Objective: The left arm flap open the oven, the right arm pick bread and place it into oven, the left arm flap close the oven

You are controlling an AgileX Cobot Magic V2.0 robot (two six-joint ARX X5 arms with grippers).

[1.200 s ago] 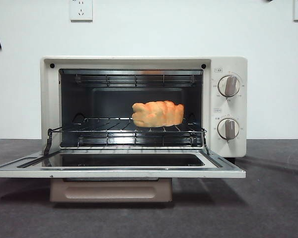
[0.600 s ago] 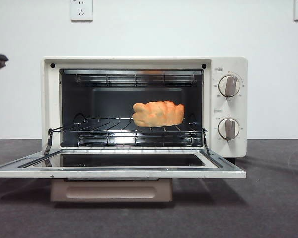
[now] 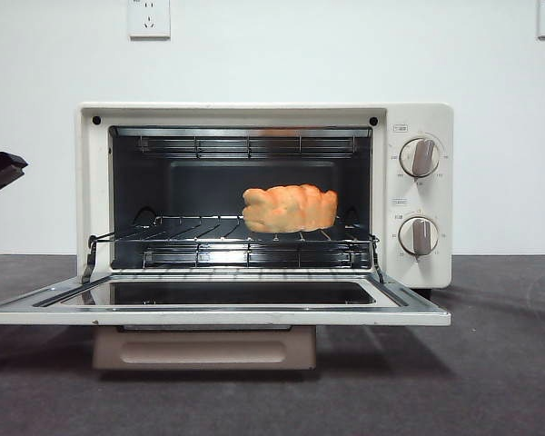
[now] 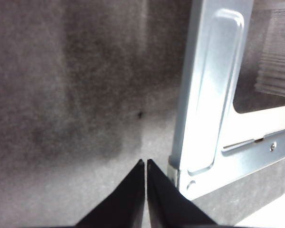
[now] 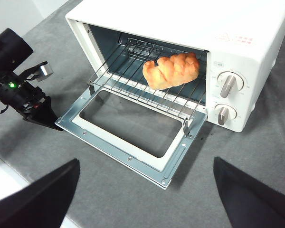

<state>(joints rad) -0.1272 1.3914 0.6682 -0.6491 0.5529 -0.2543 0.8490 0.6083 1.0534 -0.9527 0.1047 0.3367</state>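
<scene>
The oven [image 3: 416, 195] is showing a smooth, cream, softly glossy shell. Its wire rack [image 5: 147, 88] and door frame [image 4: 209, 95] are gleaming as bare metal, the pane shining like glass. The bread [image 3: 289, 209] is looking lumpy and matt. The table [image 5: 256, 156] is appearing as rough grey cloth.

Dark grey felt-like table cover [image 3: 490, 381] — white wall [image 3: 300, 54] behind, two sockets [image 3: 148, 18] high up
</scene>
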